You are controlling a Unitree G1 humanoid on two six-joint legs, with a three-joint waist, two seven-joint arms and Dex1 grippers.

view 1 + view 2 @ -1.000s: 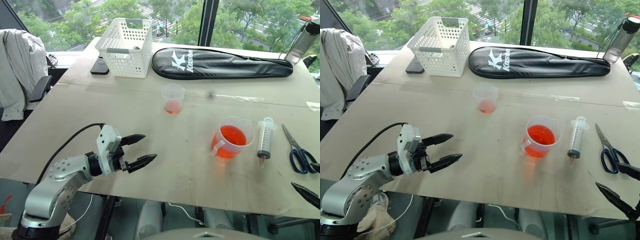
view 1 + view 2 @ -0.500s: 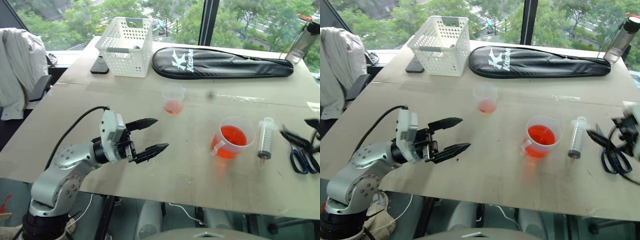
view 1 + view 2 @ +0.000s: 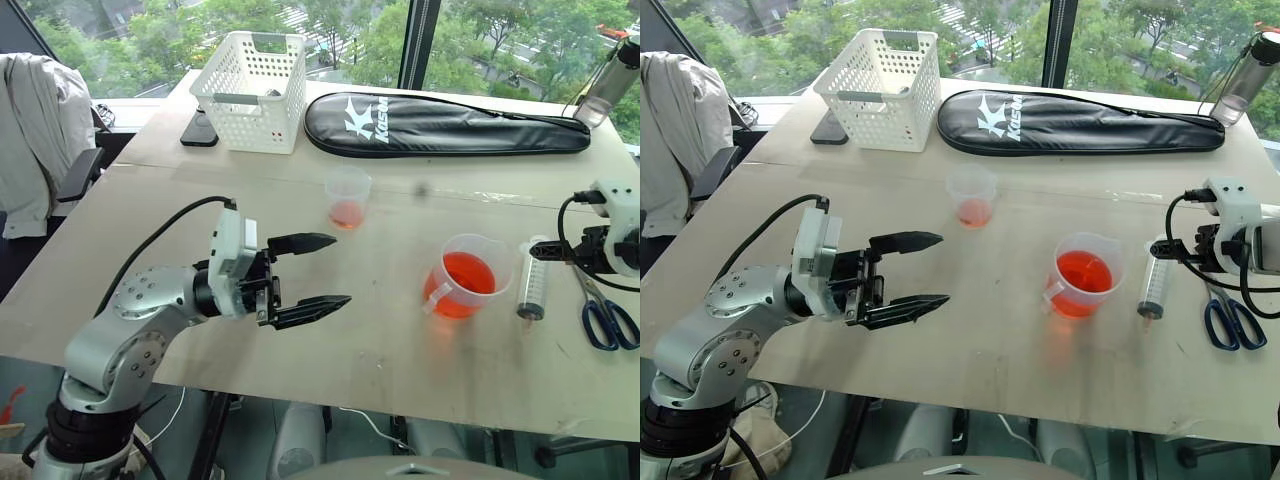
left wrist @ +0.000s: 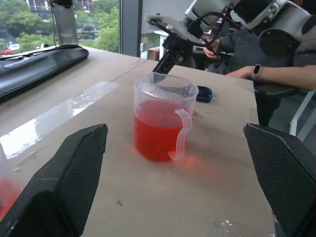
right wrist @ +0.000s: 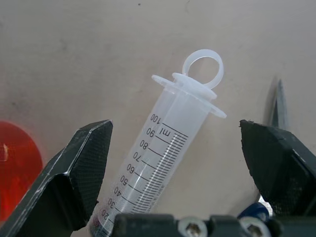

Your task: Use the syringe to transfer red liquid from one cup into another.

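The syringe (image 3: 531, 282) lies flat on the table, right of the handled measuring cup (image 3: 463, 275), which holds red liquid (image 3: 466, 271). The small tumbler (image 3: 347, 197) stands farther back with a little red liquid at its bottom. My right gripper (image 5: 174, 126) hangs open above the syringe (image 5: 163, 158); its fingers stand wide on either side of the barrel near the ring end, apart from it. My left gripper (image 3: 340, 270) is open and empty, held level at the left of the table. It points toward the measuring cup (image 4: 160, 116).
Blue-handled scissors (image 3: 600, 315) lie just right of the syringe. At the back are a white basket (image 3: 250, 80), a dark phone (image 3: 198, 131), a black racket case (image 3: 445, 125) and a bottle (image 3: 608, 85). A person's arm (image 4: 276, 74) rests beyond the table's right edge.
My right gripper came up from the near right edge of the table and moved forward over the syringe. My left gripper rose and shifted right toward the cup.
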